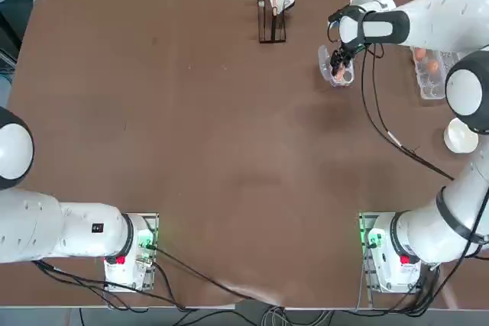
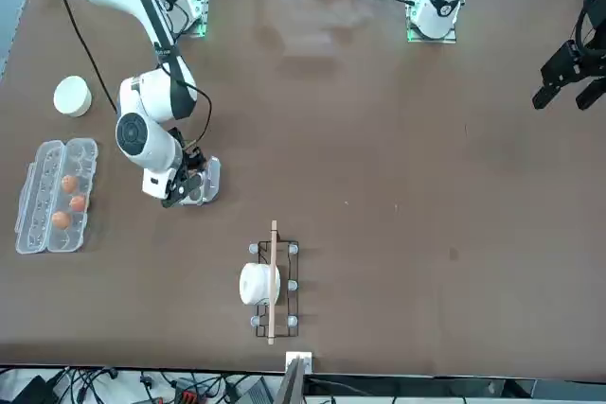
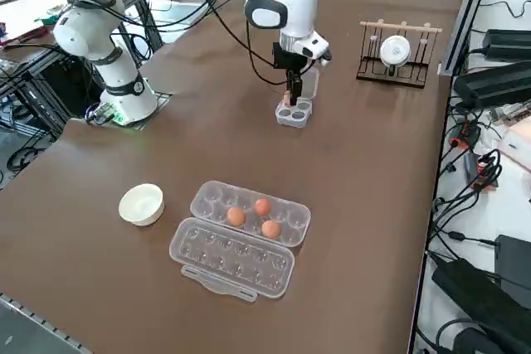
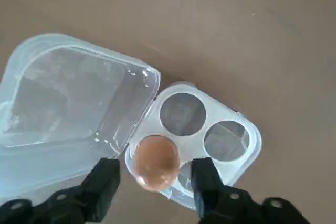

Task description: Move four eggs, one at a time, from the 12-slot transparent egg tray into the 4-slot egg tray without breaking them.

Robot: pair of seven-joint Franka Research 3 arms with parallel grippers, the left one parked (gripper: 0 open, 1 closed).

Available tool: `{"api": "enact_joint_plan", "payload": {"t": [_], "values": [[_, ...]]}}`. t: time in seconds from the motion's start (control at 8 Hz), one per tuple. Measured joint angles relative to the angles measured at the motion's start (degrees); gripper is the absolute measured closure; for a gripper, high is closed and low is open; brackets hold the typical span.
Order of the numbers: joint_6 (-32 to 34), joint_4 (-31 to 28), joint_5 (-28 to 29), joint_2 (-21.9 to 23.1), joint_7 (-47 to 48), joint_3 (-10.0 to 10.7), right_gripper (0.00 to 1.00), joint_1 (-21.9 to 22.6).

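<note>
My right gripper [image 4: 155, 170] hangs just over the 4-slot egg tray [image 4: 252, 136] with its fingers [image 4: 107, 179] open. One orange-brown egg [image 4: 156, 162] sits in a cup next to the tray's open lid [image 4: 68, 98]. It stands between the fingers with a gap on each side. The other three cups show nothing in them. In the right side view the gripper [image 3: 292, 95] stands upright over this tray [image 3: 295, 115]. The 12-slot transparent egg tray [image 3: 211, 196] lies open near the table's right edge and holds three eggs [image 3: 262, 206].
A white bowl [image 3: 141, 203] sits beside the long carton. A small wire rack with a wooden rod and a white object [image 3: 397, 51] stands at the far edge, to the left of the small tray in the top view [image 1: 273, 13].
</note>
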State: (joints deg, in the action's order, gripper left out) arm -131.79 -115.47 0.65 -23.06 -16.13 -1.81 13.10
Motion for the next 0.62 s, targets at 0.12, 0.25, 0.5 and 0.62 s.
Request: {"api": "enact_joint_plan", "payload": {"t": [0.12, 0.25, 0.5, 0.62], "values": [[0.21, 0.02, 0.0, 0.13, 0.0, 0.0, 0.0, 0.0], [0.82, 0.15, 0.0, 0.49, 0.0, 0.06, 0.0, -0.01], [4.04, 1.05, -0.01, 3.2, -1.36, 1.2, 0.0, -0.83], [6.5, 1.68, -0.01, 5.48, -5.23, 1.71, 0.0, -2.73]]}}
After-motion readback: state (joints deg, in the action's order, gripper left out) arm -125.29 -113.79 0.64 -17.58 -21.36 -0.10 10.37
